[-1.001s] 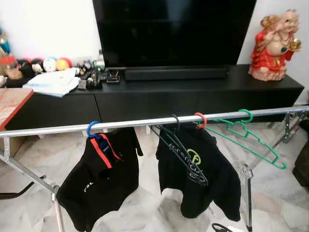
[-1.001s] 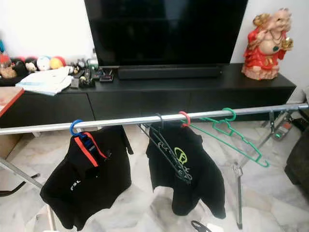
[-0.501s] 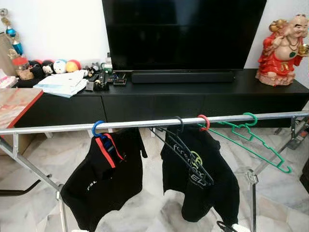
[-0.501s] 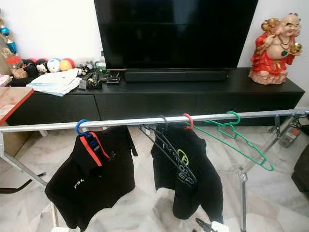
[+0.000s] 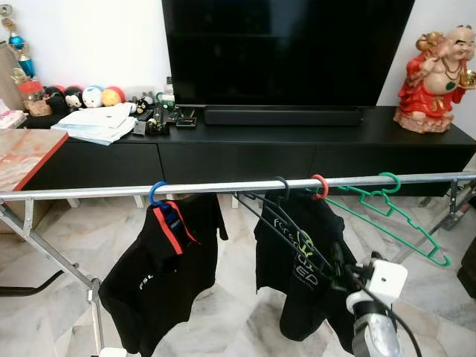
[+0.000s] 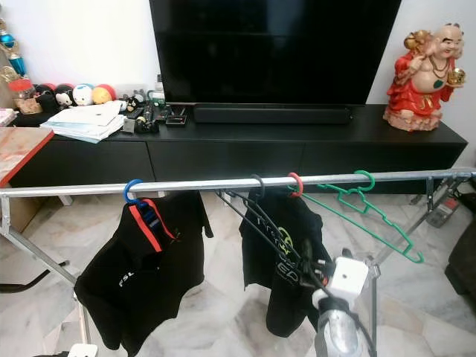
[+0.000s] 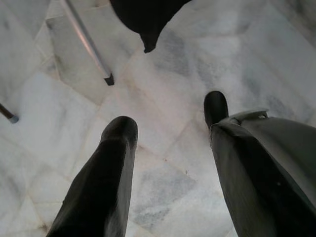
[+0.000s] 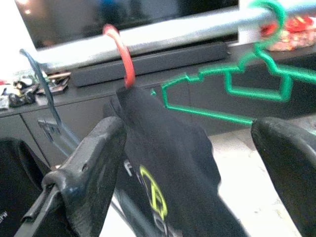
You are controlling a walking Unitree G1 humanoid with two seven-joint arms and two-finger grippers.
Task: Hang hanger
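A silver rail (image 5: 223, 186) crosses in front of me. On it hang a blue hanger (image 5: 158, 195) with a black shirt, an empty black hanger (image 5: 294, 230), a red hanger (image 5: 320, 186) carrying a black shirt with a green logo (image 5: 301, 249), and an empty green hanger (image 5: 405, 219). My right gripper (image 5: 341, 262) is raised in front of the right side of the logo shirt, about halfway down, beside the black hanger's low end. In the right wrist view its fingers (image 8: 89, 173) stand wide apart, open, facing the red hook (image 8: 121, 54) and the green hanger (image 8: 232, 89). My left gripper (image 7: 168, 116) hangs open above the marble floor.
Behind the rail stand a black TV cabinet (image 5: 297, 149) and a large TV (image 5: 286, 52), with a red figurine (image 5: 435, 82) at the right and papers and toys (image 5: 93, 119) at the left. A red-edged table (image 5: 22, 152) is at far left. Rack legs (image 5: 44, 249) slant to the floor.
My right arm has risen into view at the bottom right, up to the logo shirt's right side, about halfway down. The camera has shifted slightly; the hangers stay on the rail.
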